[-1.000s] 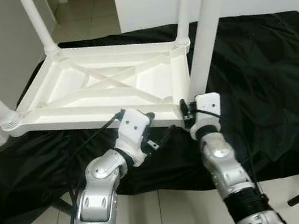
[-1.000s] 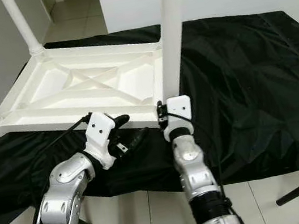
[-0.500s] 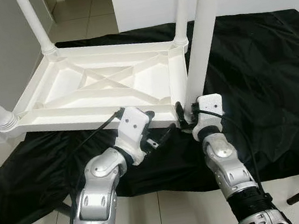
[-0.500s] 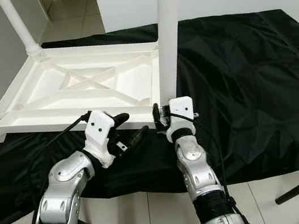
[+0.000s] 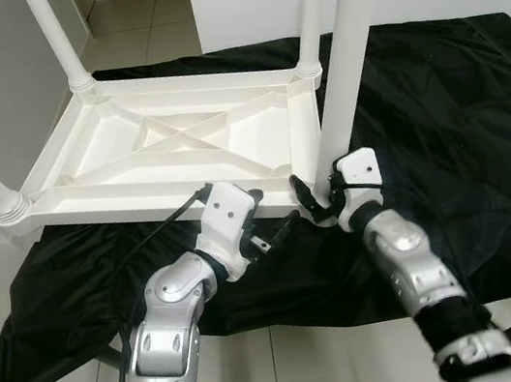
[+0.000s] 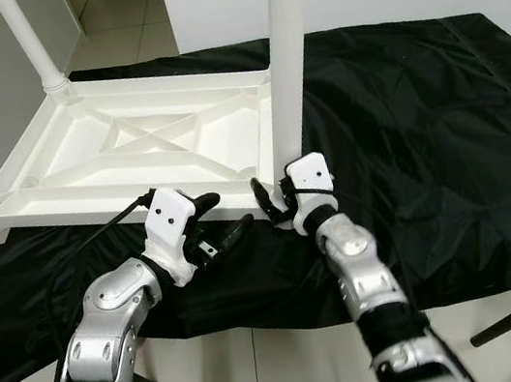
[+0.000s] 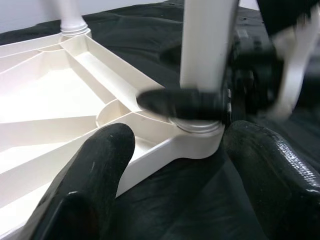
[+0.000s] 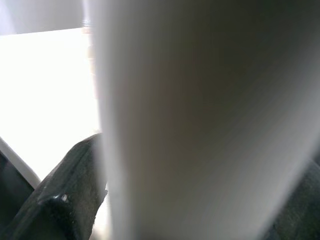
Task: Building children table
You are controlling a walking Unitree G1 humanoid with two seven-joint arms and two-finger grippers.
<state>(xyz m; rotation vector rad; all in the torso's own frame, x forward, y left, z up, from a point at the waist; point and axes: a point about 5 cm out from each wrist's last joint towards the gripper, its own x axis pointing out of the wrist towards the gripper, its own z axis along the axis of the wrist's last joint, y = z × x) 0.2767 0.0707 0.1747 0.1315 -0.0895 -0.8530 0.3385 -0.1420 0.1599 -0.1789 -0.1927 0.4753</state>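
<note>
Last leg going into the upturned table!

We have the right gripper open round the near-right leg low at its socket; it looks light, stiff, smooth plastic, likely slippery, so we stay near the base. The table lies at 12 o'clock on the black cloth; the left gripper waits spread wide at 9 o'clock of that corner.

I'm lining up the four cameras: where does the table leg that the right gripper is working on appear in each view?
Left eye: near-right table leg, right of centre, above the right gripper.
Right eye: centre.
Left wrist: upper middle, seated in its corner socket.
Right wrist: blurred, filling the centre.
Shared landmark: white upturned tabletop.
</note>
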